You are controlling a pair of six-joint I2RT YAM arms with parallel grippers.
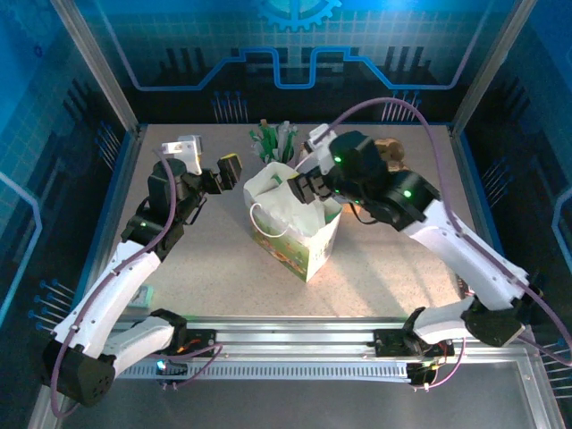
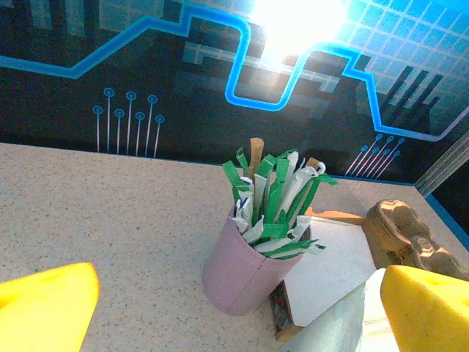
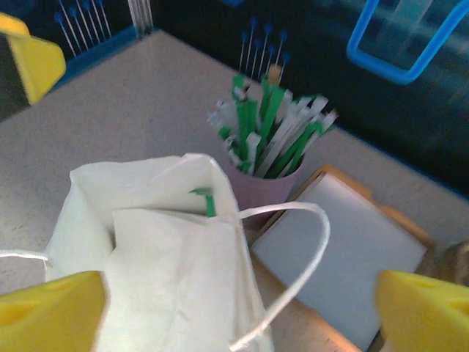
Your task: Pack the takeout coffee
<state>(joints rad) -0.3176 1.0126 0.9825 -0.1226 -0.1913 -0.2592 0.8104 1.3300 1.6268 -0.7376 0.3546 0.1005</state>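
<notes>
Left tool [image 1: 229, 170], spread wide, empty, left of white paper bag [image 1: 299, 234] standing on table [image 1: 201, 264]; right tool [image 1: 302, 188], spread wide, empty, over bag mouth; pink cup of sticks [image 2: 242, 273] behind; location of takeout coffee cannot be told.

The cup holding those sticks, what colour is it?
The cup is pink, clearest in the left wrist view.
</notes>
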